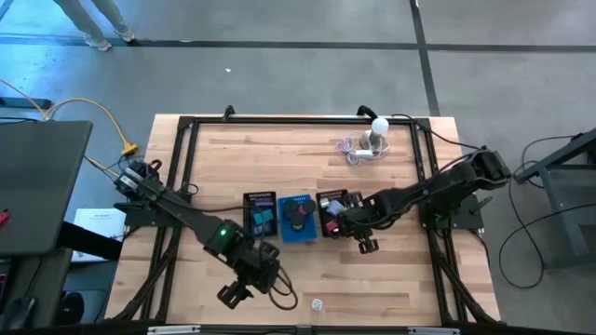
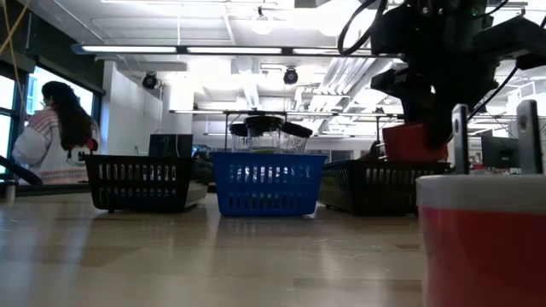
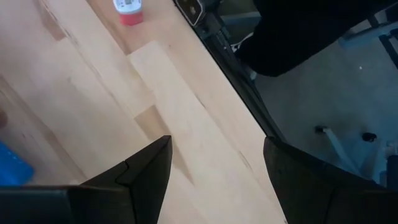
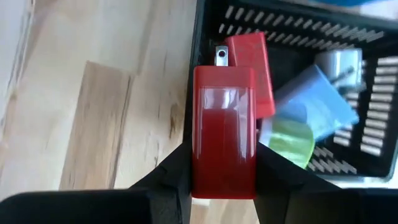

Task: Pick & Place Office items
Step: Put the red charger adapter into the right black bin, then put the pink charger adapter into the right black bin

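Right wrist view shows the right claw (image 4: pixel 224 171) clamped on a glossy red rectangular block (image 4: pixel 224 134), held over the rim of the black mesh tray (image 4: pixel 205 37) at the right of the row. Inside that tray lie another red block with a metal clip (image 4: pixel 249 56), a pale blue block (image 4: pixel 317 102), a lime-green disc (image 4: pixel 292 140) and a grey piece (image 4: pixel 339 62). High view places the left claw (image 1: pixel 233 293) near the front of the wooden surface (image 1: pixel 279 154), fingers parted wide and empty. A small white-topped red spool (image 3: pixel 129 9) stands apart from it.
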Robot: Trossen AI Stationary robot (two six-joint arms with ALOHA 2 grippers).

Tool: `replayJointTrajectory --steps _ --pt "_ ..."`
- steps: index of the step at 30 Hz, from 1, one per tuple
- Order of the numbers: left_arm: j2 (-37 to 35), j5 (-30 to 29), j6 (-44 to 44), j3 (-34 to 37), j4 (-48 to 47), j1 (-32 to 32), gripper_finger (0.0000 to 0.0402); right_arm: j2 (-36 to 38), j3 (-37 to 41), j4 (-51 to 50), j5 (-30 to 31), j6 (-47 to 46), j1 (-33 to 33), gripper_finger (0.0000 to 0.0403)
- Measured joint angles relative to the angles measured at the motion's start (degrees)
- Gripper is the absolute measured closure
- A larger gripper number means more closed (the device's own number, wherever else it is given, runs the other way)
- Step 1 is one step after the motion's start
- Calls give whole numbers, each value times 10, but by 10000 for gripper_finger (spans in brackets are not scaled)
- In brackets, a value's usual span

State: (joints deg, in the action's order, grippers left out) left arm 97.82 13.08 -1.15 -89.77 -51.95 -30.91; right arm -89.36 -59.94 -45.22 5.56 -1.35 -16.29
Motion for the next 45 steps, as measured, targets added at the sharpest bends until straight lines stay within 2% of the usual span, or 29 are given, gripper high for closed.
replayJointTrajectory --steps 14,32,38,42,45 --pt "0 0 -4 0 4 -8 155 -43 0 39 -19 23 14 291" --pt "0 0 -2 0 6 -8 155 -50 0 68 -11 -40 17 211" --pt "0 0 -2 0 5 -8 155 -26 -5 58 -6 -62 16 191" --pt "0 -9 -31 0 6 -8 155 1 -21 52 -18 -82 14 194" --pt "0 -51 -115 0 5 -12 155 25 -29 59 -58 -97 4 196"
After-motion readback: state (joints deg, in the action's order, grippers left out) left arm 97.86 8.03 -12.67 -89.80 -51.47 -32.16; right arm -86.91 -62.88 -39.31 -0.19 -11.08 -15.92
